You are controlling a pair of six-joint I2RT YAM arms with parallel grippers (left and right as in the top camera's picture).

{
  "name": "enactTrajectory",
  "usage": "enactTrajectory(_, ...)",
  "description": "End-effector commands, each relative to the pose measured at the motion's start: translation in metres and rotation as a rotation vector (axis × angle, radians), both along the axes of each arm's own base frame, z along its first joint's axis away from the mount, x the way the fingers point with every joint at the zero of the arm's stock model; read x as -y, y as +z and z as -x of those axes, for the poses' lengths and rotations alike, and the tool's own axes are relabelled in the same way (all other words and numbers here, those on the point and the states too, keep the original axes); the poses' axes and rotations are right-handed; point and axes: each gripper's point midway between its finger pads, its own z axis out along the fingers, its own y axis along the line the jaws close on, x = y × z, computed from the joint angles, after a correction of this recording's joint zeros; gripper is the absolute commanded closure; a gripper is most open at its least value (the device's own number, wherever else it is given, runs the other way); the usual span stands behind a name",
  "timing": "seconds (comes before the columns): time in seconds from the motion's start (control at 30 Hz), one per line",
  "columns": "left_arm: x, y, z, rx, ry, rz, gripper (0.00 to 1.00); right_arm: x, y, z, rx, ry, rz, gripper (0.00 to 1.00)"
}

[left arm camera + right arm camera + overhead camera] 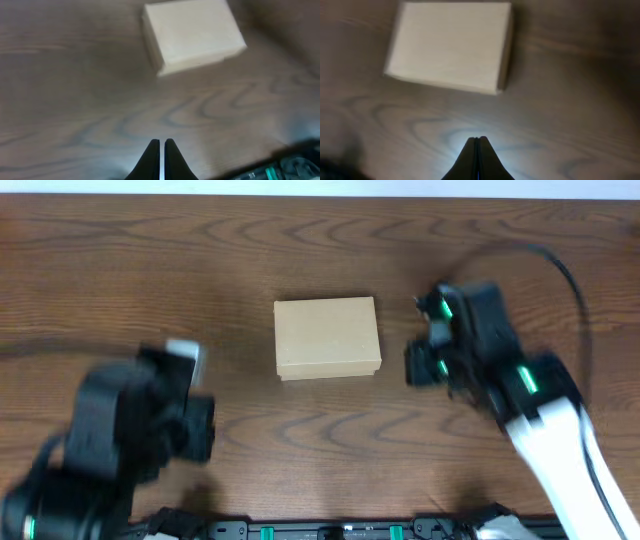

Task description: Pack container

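Note:
The container (328, 338) is a tan cardboard box lying flat in the middle of the table with its lid down. It also shows in the left wrist view, up and to the right (192, 35), and in the right wrist view, up and to the left (450, 45). My left gripper (161, 141) is shut and empty. It hovers over bare wood, left of and nearer than the box (205, 430). Just right of the box and apart from it, my right gripper (480, 138) is also shut and empty (412, 368). Both arms look motion-blurred from overhead.
The table (150, 260) is dark wood grain. A black rail with green lights (330, 530) runs along the near edge. A black cable (570, 275) loops over the table behind the right arm.

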Motion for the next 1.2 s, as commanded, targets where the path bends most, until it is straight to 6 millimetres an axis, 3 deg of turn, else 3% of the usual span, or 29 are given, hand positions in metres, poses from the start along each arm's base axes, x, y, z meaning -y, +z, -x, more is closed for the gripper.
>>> enactTrajectory(0.0, 0.013, -0.035, 0.026, -0.030, -0.076, 0.090, 0.94, 0.009, -0.037, 0.039, -0.036, -0.022, -0.003, 0.98)
enactTrajectory(0.1, 0.018, -0.058, 0.039, -0.036, -0.097, 0.141, 0.94, 0.014, -0.050, 0.063, -0.012, -0.046, -0.063, 0.98)
enactTrajectory(0.17, 0.022, -0.069, 0.045, -0.026, -0.123, 0.175, 0.94, 0.015, -0.047, 0.072, 0.025, -0.059, -0.113, 0.98)
enactTrajectory(0.27, 0.027, -0.067, 0.044, 0.026, -0.136, 0.210, 0.94, 0.019, -0.034, 0.078, 0.098, -0.058, -0.157, 0.99)
enactTrajectory(0.3, 0.027, -0.063, 0.041, 0.044, -0.134, 0.217, 0.83, 0.020, -0.030, 0.080, 0.117, -0.057, -0.168, 0.86)
enactTrajectory(0.33, 0.028, -0.061, 0.038, 0.059, -0.132, 0.220, 0.14, 0.019, -0.028, 0.082, 0.122, -0.051, -0.180, 0.51)
enactTrajectory(0.37, 0.028, -0.058, 0.036, 0.076, -0.134, 0.224, 0.05, 0.015, -0.026, 0.086, 0.109, -0.043, -0.209, 0.01)
enactTrajectory(0.5, 0.027, -0.061, 0.038, 0.059, -0.130, 0.216, 0.05, 0.005, -0.025, 0.093, 0.029, -0.071, -0.313, 0.01)
enactTrajectory(0.93, 0.023, -0.075, 0.051, -0.021, -0.121, 0.197, 0.05, 0.005, -0.025, 0.093, 0.025, -0.078, -0.317, 0.01)
enactTrajectory(1.03, 0.000, -0.078, 0.040, 0.055, -0.049, 0.071, 0.05, 0.005, -0.025, 0.093, 0.025, -0.078, -0.317, 0.01)
enactTrajectory(1.17, -0.027, -0.068, 0.020, 0.236, 0.070, -0.006, 0.05, 0.005, -0.025, 0.093, 0.025, -0.078, -0.317, 0.01)
